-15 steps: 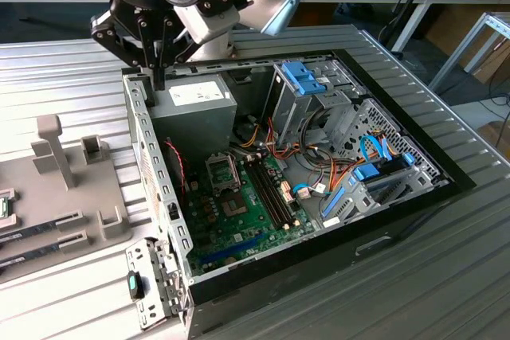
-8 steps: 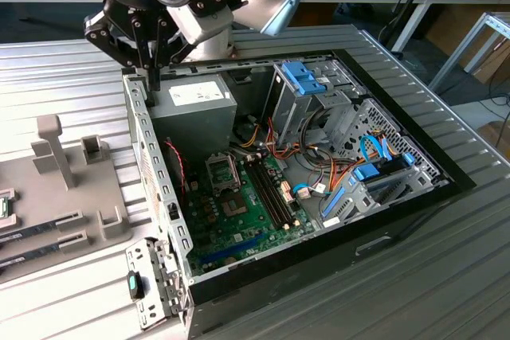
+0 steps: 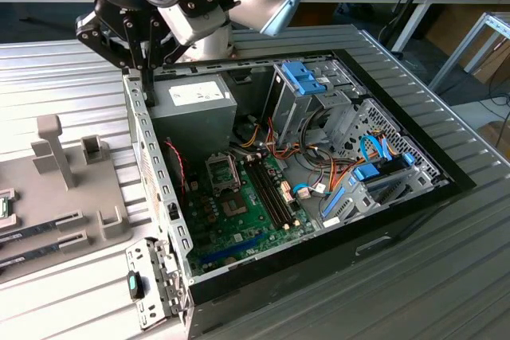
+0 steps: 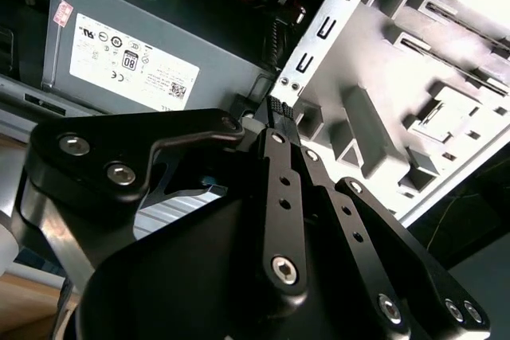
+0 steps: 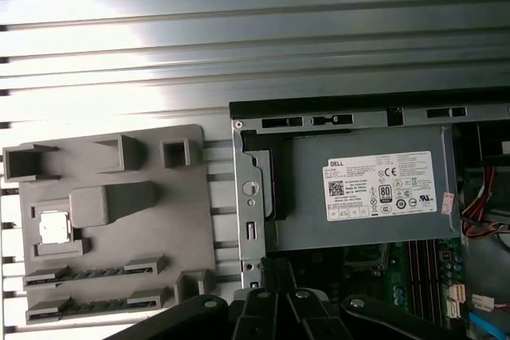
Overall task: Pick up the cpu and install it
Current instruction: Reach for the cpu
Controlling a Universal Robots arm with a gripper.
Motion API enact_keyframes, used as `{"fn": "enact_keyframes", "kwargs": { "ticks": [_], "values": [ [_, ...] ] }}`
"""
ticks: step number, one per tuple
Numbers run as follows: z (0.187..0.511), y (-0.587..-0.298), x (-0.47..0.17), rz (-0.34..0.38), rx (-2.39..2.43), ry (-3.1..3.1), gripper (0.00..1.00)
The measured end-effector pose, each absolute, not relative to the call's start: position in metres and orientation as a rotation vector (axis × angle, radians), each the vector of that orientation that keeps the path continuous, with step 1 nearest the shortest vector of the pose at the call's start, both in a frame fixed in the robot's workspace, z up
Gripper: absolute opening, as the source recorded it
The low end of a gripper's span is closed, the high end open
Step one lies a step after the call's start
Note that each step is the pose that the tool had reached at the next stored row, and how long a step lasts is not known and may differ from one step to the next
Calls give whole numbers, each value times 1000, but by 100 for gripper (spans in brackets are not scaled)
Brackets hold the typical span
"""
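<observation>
Above the computer case point(image 3: 147, 157), hovering with gripper point(image 3: 145, 69) pressed together and empty, probably needing opening to grab the cpu point(image 5: 54, 227) beside it.

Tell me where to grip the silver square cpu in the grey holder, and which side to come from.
Take the small flat silver-grey square cpu by two opposite edges, coming straight down from above. It lies flat, metal top up, in a recess of the grey holder, so only its top is open; a sideways approach would likely hit the holder's raised block beside it.
</observation>
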State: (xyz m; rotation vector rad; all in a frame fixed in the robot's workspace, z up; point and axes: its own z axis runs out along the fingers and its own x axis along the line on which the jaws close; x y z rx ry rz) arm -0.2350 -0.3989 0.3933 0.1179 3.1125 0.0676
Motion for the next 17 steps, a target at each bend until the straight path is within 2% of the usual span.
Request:
{"fn": "enact_keyframes", "kwargs": {
  "ticks": [17],
  "values": [
    [393,-399,-252,68,118,3112,11]
  ]
}}
